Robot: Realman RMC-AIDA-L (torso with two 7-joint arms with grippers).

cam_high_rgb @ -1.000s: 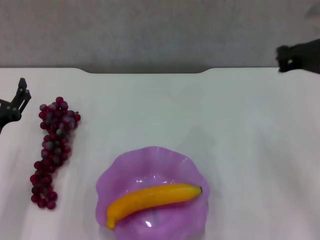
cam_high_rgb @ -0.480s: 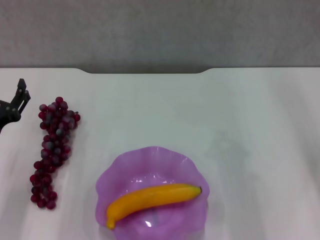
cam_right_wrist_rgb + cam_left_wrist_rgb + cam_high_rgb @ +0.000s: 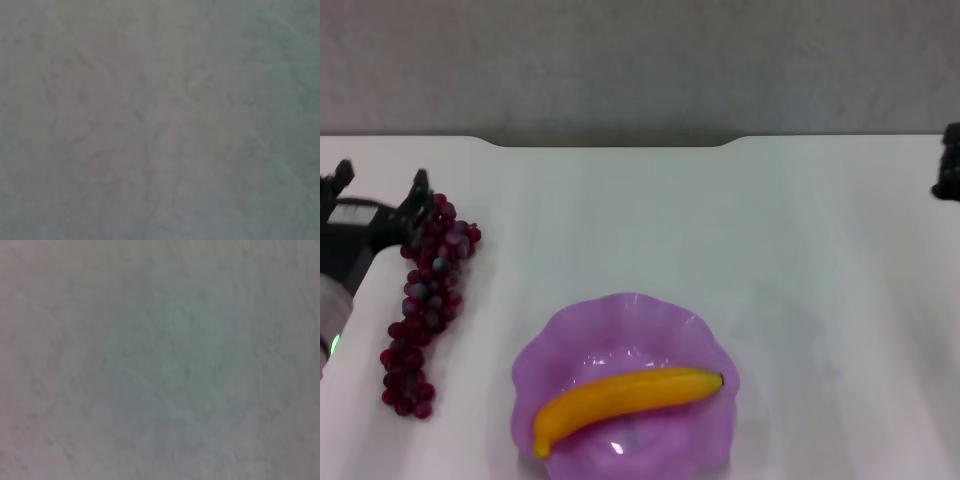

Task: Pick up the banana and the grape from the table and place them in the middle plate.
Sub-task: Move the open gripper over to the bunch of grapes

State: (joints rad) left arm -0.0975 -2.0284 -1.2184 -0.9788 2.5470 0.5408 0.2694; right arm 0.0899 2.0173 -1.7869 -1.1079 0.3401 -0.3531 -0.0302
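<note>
Flanking the grape top at table edge, left claw spread; right claw state unclear.

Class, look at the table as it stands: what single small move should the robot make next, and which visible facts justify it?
Probably ease the left gripper sideways until its open fingers straddle the top of the grape, then close. The banana already lies in the middle plate, while the grape still rests on the table beside that gripper. The right gripper sits far off at the table's edge.
</note>
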